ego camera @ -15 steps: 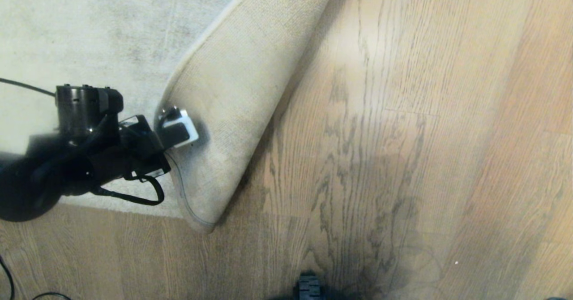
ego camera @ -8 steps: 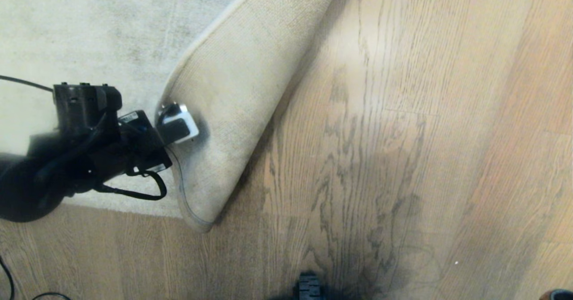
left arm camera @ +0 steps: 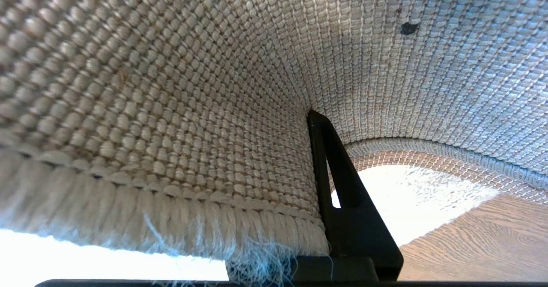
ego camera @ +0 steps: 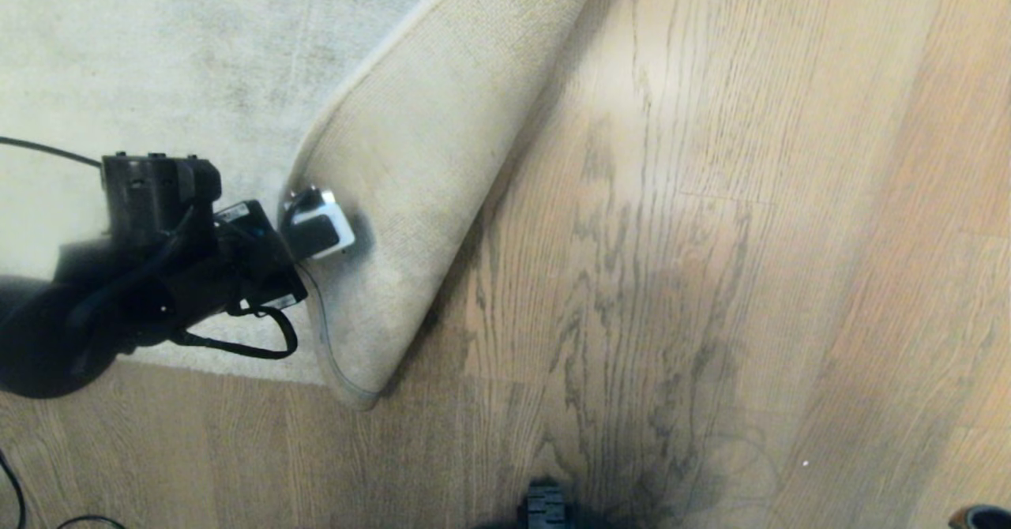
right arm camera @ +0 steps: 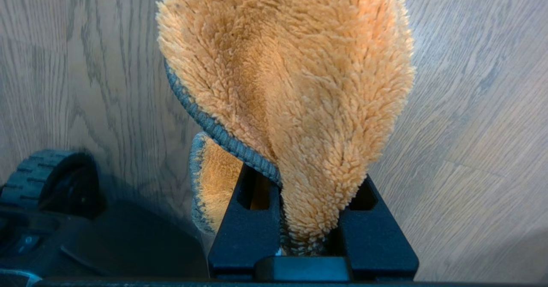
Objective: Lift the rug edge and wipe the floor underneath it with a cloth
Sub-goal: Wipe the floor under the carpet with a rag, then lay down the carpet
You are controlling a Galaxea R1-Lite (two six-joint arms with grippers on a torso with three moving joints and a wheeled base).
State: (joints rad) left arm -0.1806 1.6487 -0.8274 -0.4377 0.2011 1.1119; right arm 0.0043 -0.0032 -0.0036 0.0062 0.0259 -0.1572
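The pale grey rug (ego camera: 158, 63) has its corner folded back, tan woven backing (ego camera: 419, 158) facing up. My left gripper (ego camera: 316, 225) is shut on the rug edge (ego camera: 304, 197) and holds the flap off the floor (ego camera: 711, 197). In the left wrist view one black finger (left arm camera: 342, 192) presses against the backing beside the fringed hem (left arm camera: 171, 222); the other finger is hidden behind the rug. My right gripper (right arm camera: 310, 201) is shut on the fluffy orange cloth (right arm camera: 299, 85) with a grey bound border (right arm camera: 214, 126), hanging above the bare planks (right arm camera: 471, 107).
The robot's base wheel (ego camera: 545, 505) shows at the bottom middle of the head view and beside the cloth (right arm camera: 38, 180) in the right wrist view. Black cables (ego camera: 12, 482) lie at the bottom left. A dark shape (ego camera: 979, 517) sits in the bottom right corner.
The left gripper keeps the rug flap in nearly the same place. A dark shape has come into the bottom right corner of the head view.
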